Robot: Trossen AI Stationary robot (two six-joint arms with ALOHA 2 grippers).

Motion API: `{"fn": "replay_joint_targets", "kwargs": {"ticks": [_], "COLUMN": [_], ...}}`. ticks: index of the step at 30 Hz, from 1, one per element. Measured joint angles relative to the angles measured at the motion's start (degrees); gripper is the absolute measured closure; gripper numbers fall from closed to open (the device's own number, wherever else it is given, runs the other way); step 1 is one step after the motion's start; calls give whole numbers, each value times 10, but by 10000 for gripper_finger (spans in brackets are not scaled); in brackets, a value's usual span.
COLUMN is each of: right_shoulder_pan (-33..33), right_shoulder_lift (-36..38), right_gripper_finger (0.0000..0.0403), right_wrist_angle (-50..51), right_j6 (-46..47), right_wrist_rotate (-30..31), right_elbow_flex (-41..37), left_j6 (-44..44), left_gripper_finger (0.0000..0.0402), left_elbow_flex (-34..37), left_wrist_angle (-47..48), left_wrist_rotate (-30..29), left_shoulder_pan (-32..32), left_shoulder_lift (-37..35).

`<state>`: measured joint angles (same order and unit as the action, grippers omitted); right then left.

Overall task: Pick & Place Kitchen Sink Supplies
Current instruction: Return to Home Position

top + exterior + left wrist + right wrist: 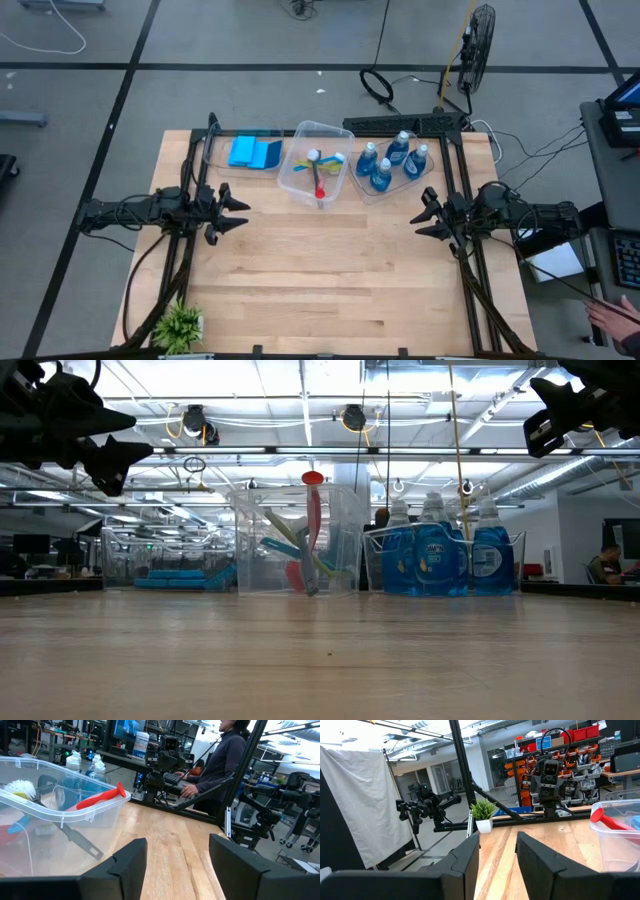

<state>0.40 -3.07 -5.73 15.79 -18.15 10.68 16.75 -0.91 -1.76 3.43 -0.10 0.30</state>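
**A:** We see both arms drawn back to the sides. The left gripper [238, 214] hangs above the left part of the pale wooden table [330, 270], fingers spread and holding nothing.

**B:** The right gripper [420, 216] mirrors it on the right, jaws apart and empty. Between them we get a wide bare stretch of board, right down to the near edge.

**A:** Three tubs line the far edge. The flat bright-blue sponges [255, 152] lie in the left clear plastic tub [212, 152], and the thin long-handled brushes [312, 158] stand in the middle clear plastic tub [290, 165].

**B:** The four small bottles of blue liquid [392, 162] stand upright in the right clear plastic tub [358, 188]. A small green potted plant [180, 325] sits at the near left corner.

**A:** The sponges lie close together, but we can tell them apart. The red brush [320, 182] shows plainly, and we can pick out the grey one.

**B:** From table height the bottles overlap. A person [225, 760] stands beyond the table, cut off by the frame.
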Motion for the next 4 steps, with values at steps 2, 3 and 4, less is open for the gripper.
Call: {"fn": "replay_joint_targets", "kwargs": {"ticks": [2,3,4], "right_shoulder_pan": [0,0,0], "right_shoulder_lift": [0,0,0], "right_gripper_finger": [286,287,287], "right_wrist_angle": [0,0,0], "right_j6": [0,0,0], "right_wrist_rotate": [0,0,0], "right_elbow_flex": [0,0,0], "left_j6": [0,0,0], "left_gripper_finger": [184,182,181], "left_elbow_flex": [0,0,0], "left_wrist_angle": [0,0,0], "left_wrist_rotate": [0,0,0], "left_shoulder_pan": [0,0,0], "left_shoulder_lift": [0,0,0]}}
